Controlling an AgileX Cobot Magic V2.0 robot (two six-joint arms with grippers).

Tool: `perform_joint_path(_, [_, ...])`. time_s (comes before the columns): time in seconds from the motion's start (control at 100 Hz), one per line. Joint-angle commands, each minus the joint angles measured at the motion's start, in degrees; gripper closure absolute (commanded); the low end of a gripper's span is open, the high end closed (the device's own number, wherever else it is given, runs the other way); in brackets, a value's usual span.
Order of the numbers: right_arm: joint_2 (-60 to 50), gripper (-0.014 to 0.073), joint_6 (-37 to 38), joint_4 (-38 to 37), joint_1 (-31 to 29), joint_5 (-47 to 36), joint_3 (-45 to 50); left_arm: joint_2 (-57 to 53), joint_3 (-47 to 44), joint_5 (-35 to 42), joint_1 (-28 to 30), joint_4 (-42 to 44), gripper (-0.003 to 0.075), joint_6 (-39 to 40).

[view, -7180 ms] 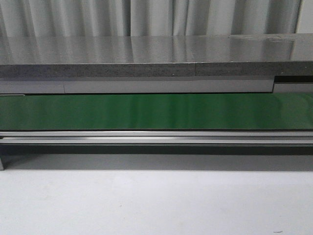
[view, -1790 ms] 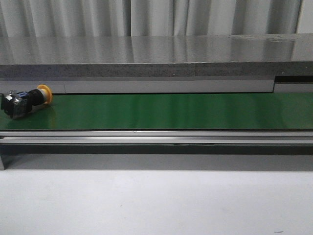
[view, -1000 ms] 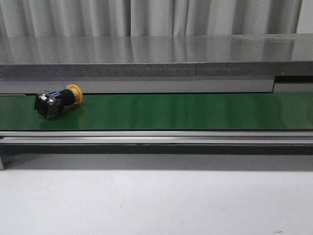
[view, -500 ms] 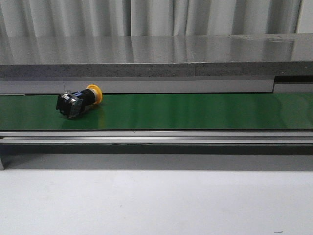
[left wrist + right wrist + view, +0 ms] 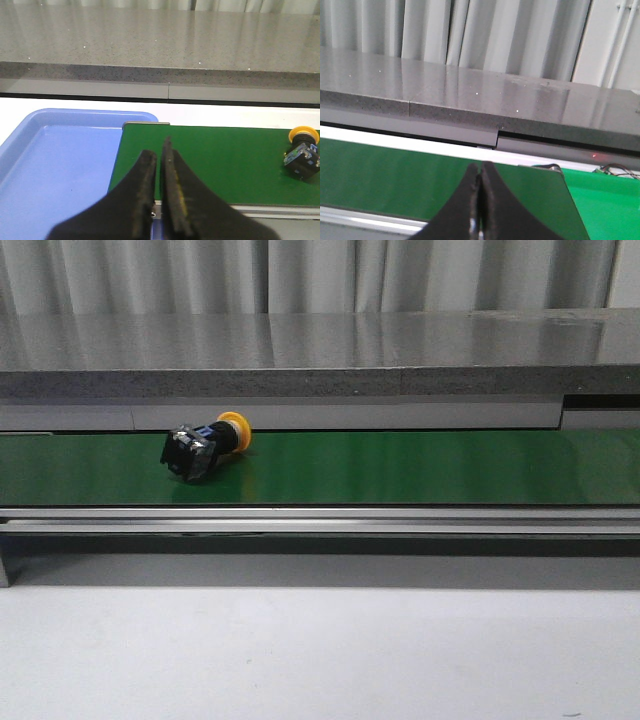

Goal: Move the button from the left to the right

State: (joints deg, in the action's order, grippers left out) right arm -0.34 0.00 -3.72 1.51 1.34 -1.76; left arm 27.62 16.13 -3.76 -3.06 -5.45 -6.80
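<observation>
**On the green belt, left of centre: a small push-button lying on its side, both grippers empty**

Nearest to me, a pale bare tabletop (image 5: 320, 650) fills the foreground of the front view. Neither arm shows in that view.

Beyond its far edge runs a metal rail, then a long green conveyor belt (image 5: 420, 468) stretching across the whole width. The button (image 5: 205, 447) lies on this belt, left of centre and towards the belt's far edge. It is tipped on its side, yellow-orange cap pointing back and to the right, black blocky body nearer to me.

From the left wrist camera I see the left gripper (image 5: 159, 187), fingers pressed almost together and holding nothing. It hangs over the belt's end, where a blue tray (image 5: 60, 165) butts against it. The button sits well apart from it, further along the belt.

The right gripper (image 5: 480, 200) is likewise pinched together and empty, above a stretch of belt with no button in sight.

Farthest back stand a grey stone-like counter (image 5: 320, 350) and pale curtains.

I judge the button light, rigid and hard, with a smooth plastic cap that could roll or slip. I would grip across the flat sides of the black body, avoiding the round cap and the terminals.
</observation>
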Motion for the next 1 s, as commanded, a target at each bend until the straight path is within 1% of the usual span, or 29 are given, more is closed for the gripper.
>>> perform_joint_path(0.0, [2.82, 0.0662, 0.00, 0.83, -0.16, -1.73, -5.06, 0.16, 1.72, 4.13, 0.04, -0.34, 0.0715, 0.01])
perform_joint_path(0.14, [10.98, 0.0662, 0.00, 1.11, -0.16, 4.89, -13.19, 0.16, 1.72, 4.13, 0.04, -0.34, 0.0715, 0.01])
perform_joint_path(0.3, [23.76, 0.0662, 0.00, 1.11, -0.16, 13.68, -24.28, 0.16, 1.72, 4.13, 0.04, -0.34, 0.0715, 0.01])
perform_joint_path(0.48, [38.29, 0.0662, 0.00, 1.11, -0.16, 20.95, -35.72, 0.16, 1.72, 4.13, 0.04, -0.34, 0.0715, 0.01])
perform_joint_path(0.63, [48.11, 0.0662, 0.00, 1.93, -0.16, 26.09, -42.94, 0.16, 1.72, 4.13, 0.04, -0.34, 0.0715, 0.01])
perform_joint_path(0.75, [55.09, 0.0662, 0.00, 4.54, -0.16, 28.21, -46.40, 0.16, 1.72, 4.13, 0.04, -0.34, 0.0715, 0.01])
perform_joint_path(0.9, [59.87, 0.0652, 0.00, 7.87, -0.16, 28.09, -46.98, 0.16, 1.72, 4.13, 0.04, -0.34, 0.0715, 0.01])
perform_joint_path(0.95, [60.95, 0.0613, 0.00, 8.81, -0.04, 28.43, -46.98, 0.16, 1.72, 4.13, 0.04, -0.34, 0.0715, 0.01])
perform_joint_path(0.99, [61.44, 0.0557, 0.00, 9.86, -0.04, 28.66, -46.98, 0.16, 1.72, 4.13, 0.04, -0.34, 0.0715, 0.01])
